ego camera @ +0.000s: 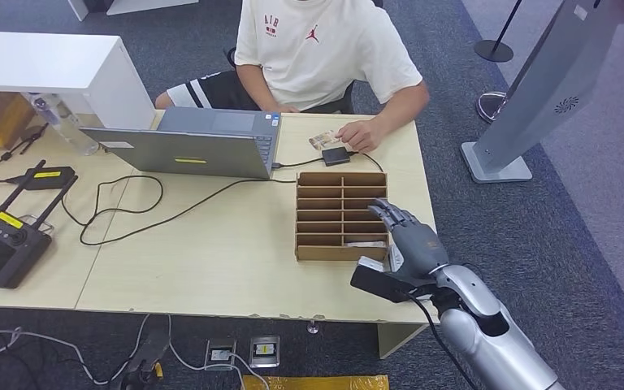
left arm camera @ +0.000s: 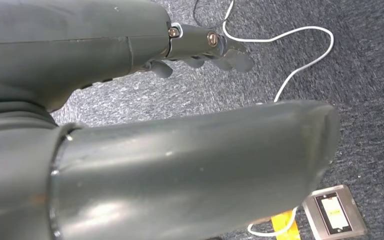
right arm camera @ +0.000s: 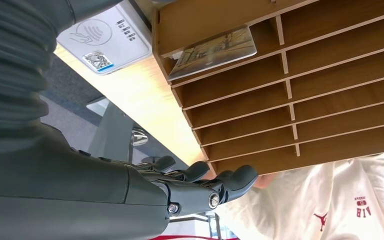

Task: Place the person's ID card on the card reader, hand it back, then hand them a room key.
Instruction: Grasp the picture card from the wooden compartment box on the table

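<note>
The robot's silver right arm point(ego camera: 491, 333), trailed by a black cable, ends in a dark grey right hand point(ego camera: 410, 240) with silver screws at the fingers; the person point(ego camera: 317, 49) wears a cream T-shirt printed in red.

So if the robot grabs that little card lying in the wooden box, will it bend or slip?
The card looks thin and flat, so probably light and a bit bendy. Its printed face seems glossy, so it may slip. It lies low inside a narrow slot of the wooden box, likely awkward for fingers.
</note>
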